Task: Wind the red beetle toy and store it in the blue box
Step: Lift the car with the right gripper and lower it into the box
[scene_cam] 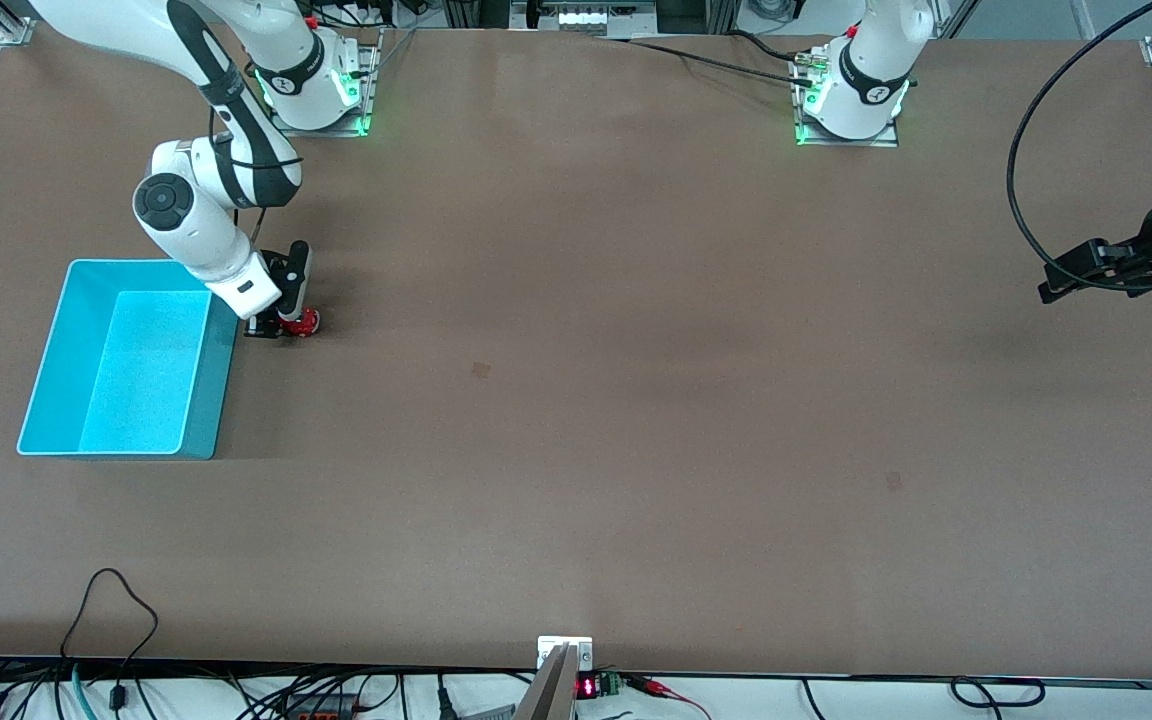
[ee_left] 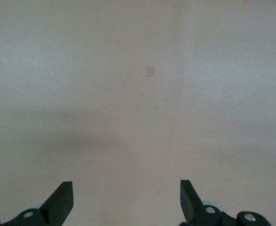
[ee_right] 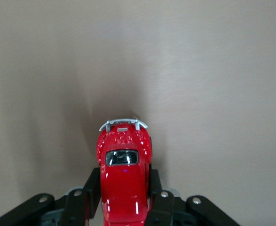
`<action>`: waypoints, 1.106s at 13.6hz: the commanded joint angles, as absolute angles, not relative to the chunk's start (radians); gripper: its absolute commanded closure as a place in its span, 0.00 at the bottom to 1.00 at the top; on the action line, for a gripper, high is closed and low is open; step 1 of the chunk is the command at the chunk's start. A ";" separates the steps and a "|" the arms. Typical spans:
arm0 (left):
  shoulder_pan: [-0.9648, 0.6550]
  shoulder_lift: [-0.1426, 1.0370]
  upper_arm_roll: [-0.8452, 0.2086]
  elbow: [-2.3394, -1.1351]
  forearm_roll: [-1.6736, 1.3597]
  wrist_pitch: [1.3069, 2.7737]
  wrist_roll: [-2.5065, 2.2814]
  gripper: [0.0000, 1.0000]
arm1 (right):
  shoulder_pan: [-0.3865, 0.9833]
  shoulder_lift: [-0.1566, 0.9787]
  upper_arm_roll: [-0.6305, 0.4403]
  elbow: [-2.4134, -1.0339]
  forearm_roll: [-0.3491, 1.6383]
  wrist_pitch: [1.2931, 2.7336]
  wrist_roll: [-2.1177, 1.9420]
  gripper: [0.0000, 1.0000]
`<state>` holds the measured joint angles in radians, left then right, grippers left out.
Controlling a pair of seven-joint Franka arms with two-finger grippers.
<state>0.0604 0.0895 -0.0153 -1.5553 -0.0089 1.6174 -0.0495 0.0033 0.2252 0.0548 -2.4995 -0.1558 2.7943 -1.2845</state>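
My right gripper (scene_cam: 288, 322) is low at the table beside the blue box (scene_cam: 126, 440), shut on the red beetle toy (scene_cam: 302, 322). In the right wrist view the red beetle toy (ee_right: 124, 174) sits between the black fingers (ee_right: 91, 186), its silver bumper pointing away over the brown table, and the right gripper (ee_right: 124, 188) clamps its sides. The blue box is open and holds nothing, toward the right arm's end of the table. My left gripper (scene_cam: 1061, 283) waits open over the left arm's end of the table. In the left wrist view the left gripper (ee_left: 127, 197) shows spread fingertips over bare table.
The brown table (scene_cam: 596, 400) carries only small dark marks (scene_cam: 481, 370). Cables lie along the edge nearest the front camera, and a black cable loops by the left arm.
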 commanded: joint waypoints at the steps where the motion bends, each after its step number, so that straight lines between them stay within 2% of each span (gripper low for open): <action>1: 0.054 0.086 -0.012 -1.549 0.009 1.594 -0.028 0.00 | 0.005 0.141 0.063 -2.433 -0.158 2.668 -1.162 0.95; 4: 0.049 0.086 -0.012 -1.549 0.009 1.592 -0.028 0.00 | 0.003 0.121 0.061 -2.248 -0.118 2.412 -1.036 0.98; 6: 0.055 0.086 -0.012 -1.552 0.009 1.591 -0.028 0.00 | -0.002 0.120 0.055 -2.146 -0.065 2.324 -0.974 0.98; 12: 0.046 0.086 -0.012 -1.551 0.009 1.582 -0.029 0.00 | -0.037 0.127 -0.116 -2.118 -0.057 2.318 -0.523 1.00; 15: 0.048 0.087 -0.012 -1.552 0.009 1.582 -0.029 0.00 | -0.040 0.172 -0.195 -2.121 -0.057 2.301 -0.307 1.00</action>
